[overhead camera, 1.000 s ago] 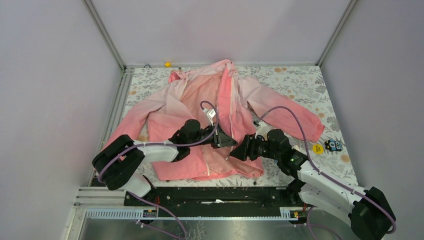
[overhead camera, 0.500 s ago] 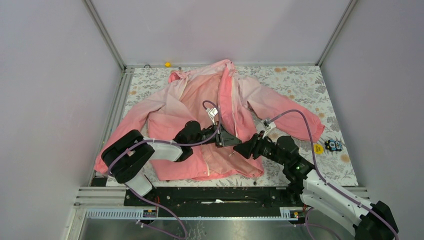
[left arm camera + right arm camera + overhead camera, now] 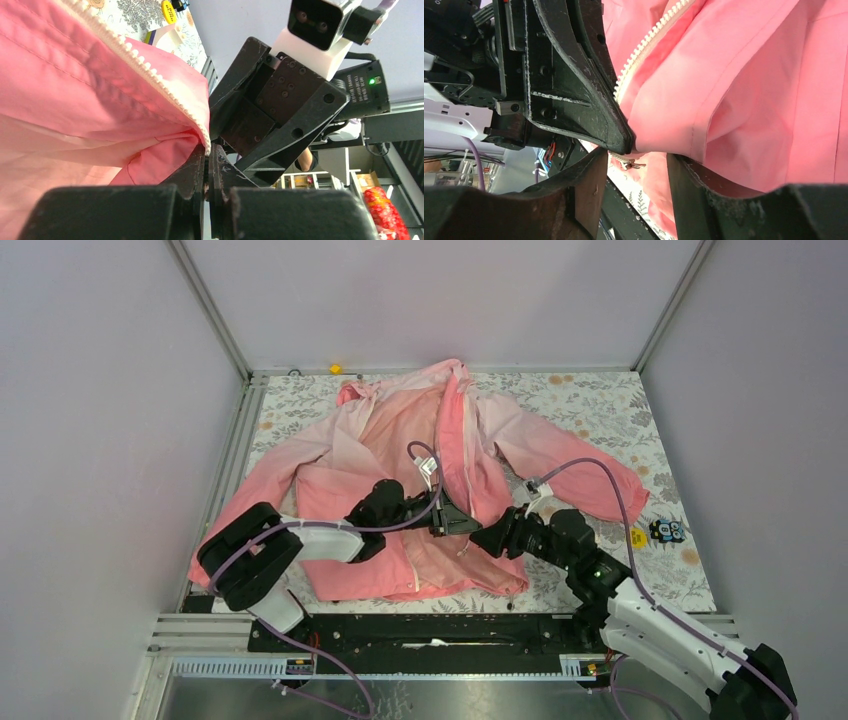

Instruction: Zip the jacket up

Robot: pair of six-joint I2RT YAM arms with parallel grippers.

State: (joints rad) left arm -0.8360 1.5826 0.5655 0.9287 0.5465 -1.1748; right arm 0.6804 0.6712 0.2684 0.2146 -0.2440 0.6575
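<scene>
Flowery cloth covers the table, and the pink jacket lies spread out flat on it. My left gripper is pinched tight on the edge of the jacket's white zipper, low on the front. My right gripper sits just beside it. Its fingers are apart, with a fold of pink cloth at the gap.

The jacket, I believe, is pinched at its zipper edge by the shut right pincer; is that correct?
Not quite: it is the left pincer that is shut on the jacket at its zipper edge, as the left wrist view shows.
</scene>
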